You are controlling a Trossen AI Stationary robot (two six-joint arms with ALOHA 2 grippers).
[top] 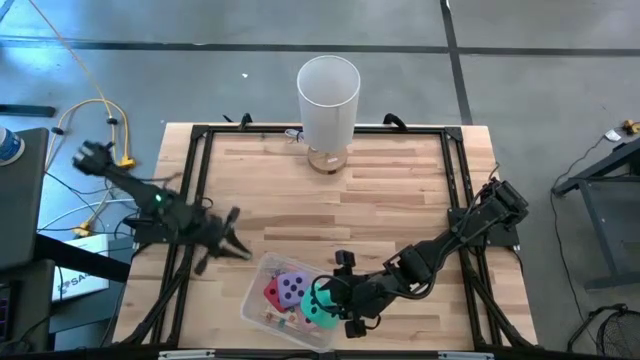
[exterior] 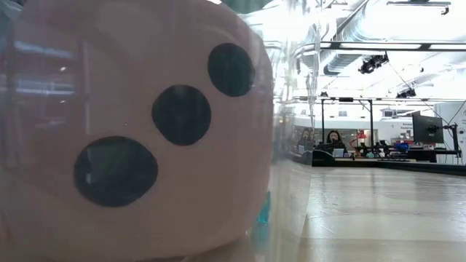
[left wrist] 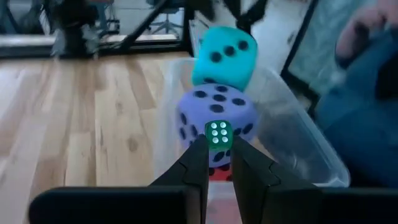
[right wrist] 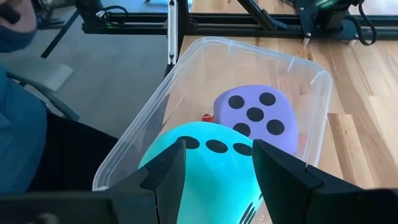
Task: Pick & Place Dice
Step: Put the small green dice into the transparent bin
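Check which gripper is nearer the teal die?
Right. The right gripper holds the teal die over the clear bin; the left gripper sits beside the bin, pinching a tiny green die.

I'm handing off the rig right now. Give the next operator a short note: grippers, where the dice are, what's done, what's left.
Right gripper: clamped on the teal-green die, over the clear plastic bin at the table's near edge.
Left gripper: holds a tiny green die in its fingertips, just left of the bin.
Purple die, red die, pink die: in the bin.
Left: release the teal-green die into the bin.
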